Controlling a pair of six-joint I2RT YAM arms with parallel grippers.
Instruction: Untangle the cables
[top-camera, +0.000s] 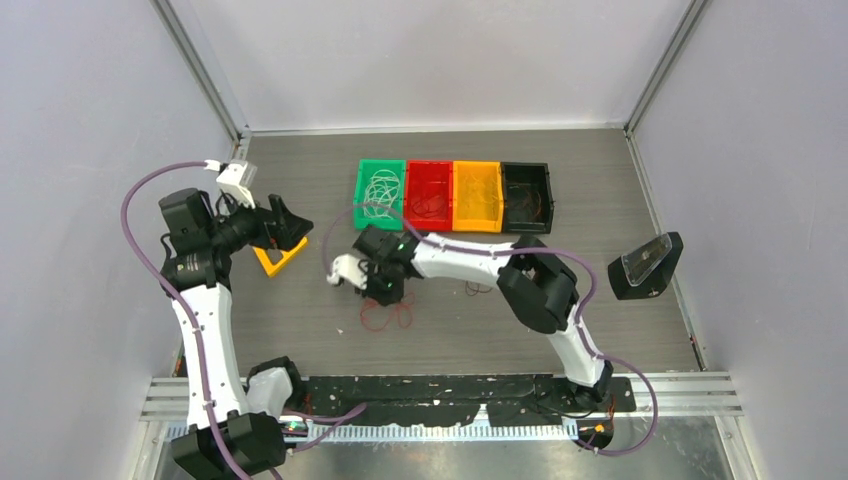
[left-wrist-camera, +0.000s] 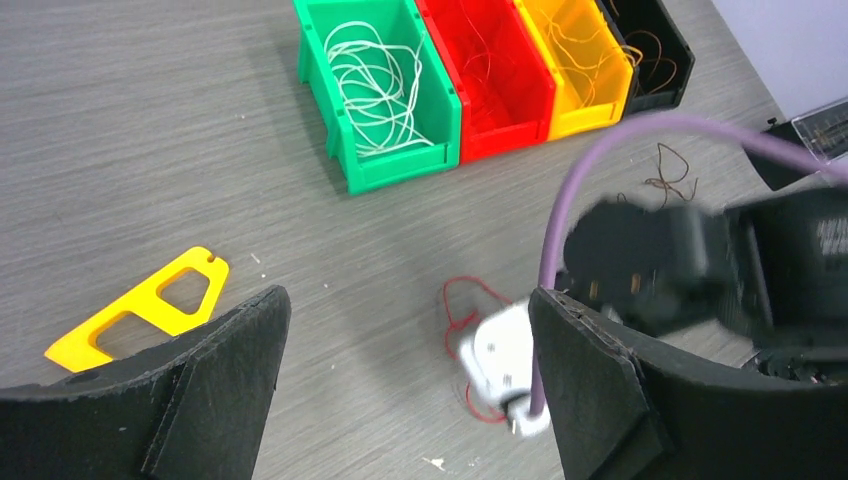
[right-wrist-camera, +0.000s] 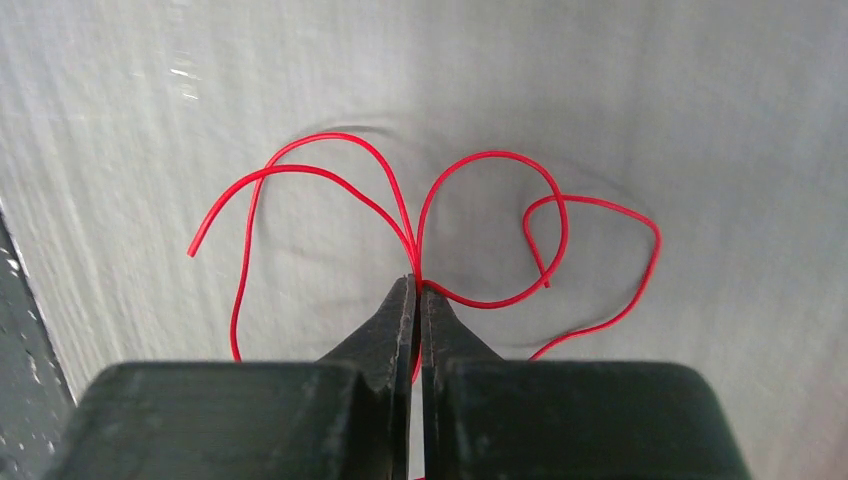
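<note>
My right gripper (right-wrist-camera: 415, 285) is shut on a red cable (right-wrist-camera: 500, 225), pinching it where its loops meet just above the grey table. In the top view this gripper (top-camera: 385, 290) hangs over the red loops (top-camera: 385, 318). The red cable also shows in the left wrist view (left-wrist-camera: 460, 300). My left gripper (left-wrist-camera: 408, 300) is open and empty, raised at the left (top-camera: 290, 225). A dark brown cable (top-camera: 478, 288) lies loose on the table. Whitish cables (left-wrist-camera: 375, 85) fill the green bin (left-wrist-camera: 400, 168).
Four bins stand in a row at the back: green (top-camera: 358, 190), red (top-camera: 430, 165), orange (top-camera: 477, 165) and black (top-camera: 527, 167), each with wires inside. A yellow plastic piece (top-camera: 280, 258) lies under the left gripper. A black stand (top-camera: 645, 265) sits at the right.
</note>
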